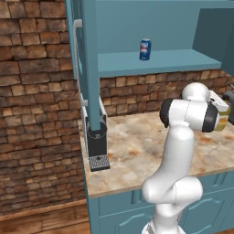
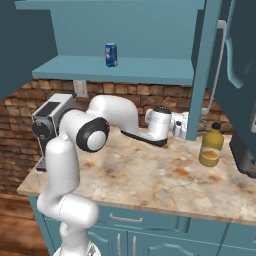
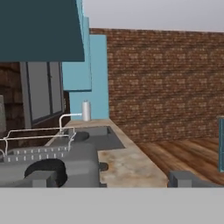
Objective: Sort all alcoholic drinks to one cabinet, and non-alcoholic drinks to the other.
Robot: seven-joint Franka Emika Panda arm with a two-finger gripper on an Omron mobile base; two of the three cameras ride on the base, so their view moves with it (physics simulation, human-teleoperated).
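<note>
A blue soda can [image 2: 111, 54], a non-alcoholic drink, stands upright on the open upper cabinet's shelf [image 2: 125, 70]; the left base view shows the can [image 1: 145, 49] too. The big yellow-orange juice bottle [image 2: 211, 146] with a black cap stands on the marble counter to the right. My gripper [image 2: 181, 127] hangs open over the counter just left of the bottle and apart from it, holding nothing. In the hand view the gripper [image 3: 116, 179] is open, and one dark fingertip [image 3: 188, 178] rises over the counter and floor beyond. The alcoholic drinks are out of view.
A coffee machine [image 1: 97, 146] stands at the counter's left end. A teal cabinet post [image 2: 200, 75] and an open door [image 2: 242, 65] rise beside the bottle. A dark appliance [image 2: 245, 157] sits at the far right. The brick wall [image 1: 151, 93] backs the counter.
</note>
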